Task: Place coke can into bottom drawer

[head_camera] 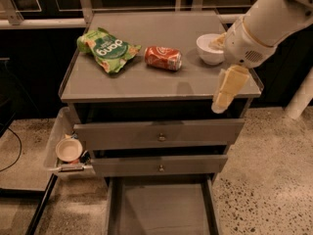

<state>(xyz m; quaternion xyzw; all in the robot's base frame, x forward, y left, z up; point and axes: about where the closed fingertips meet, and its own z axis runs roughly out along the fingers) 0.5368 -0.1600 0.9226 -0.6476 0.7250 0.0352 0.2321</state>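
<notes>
Red can: coke can [163, 58] is lying on its side on the cabinet top [146, 82], roughly mid-surface, long axis running left-right. Nothing is touching it.
Drawer: bottom drawer [161, 207] is sitting pulled out at floor level, floor bare where visible. Looks staged open so the can goes straight in with no handle step.
Upper drawers: two drawer fronts [159, 133] with small knobs are sitting shut above it, so they aren't overhanging the open tray much.
Gripper: gripper [226, 89] is hanging off the right front corner of the cabinet top, pointing down, well right of the can and carrying nothing.
Fingers: they are spread wide open.
Arm: white forearm [266, 26] is coming in from upper right, partly covering the bowl.
Neighbours: white bowl [209, 48] is sitting near the can on its right; green snack bag [107, 50] is lying near it on its left. Gaps on both sides.
Side tray: a tray [58, 141] on the cabinet's left is holding a small bowl [68, 150]; not relevant.
Stage (judgement): approaching, pick not yet begun.
Next (judgement): gripper is needing to come left over the can and close across its short width, since it is lying flat.
Risk (judgement): can is free to roll if nudged off-centre; bowl is close to the approach path.
</notes>
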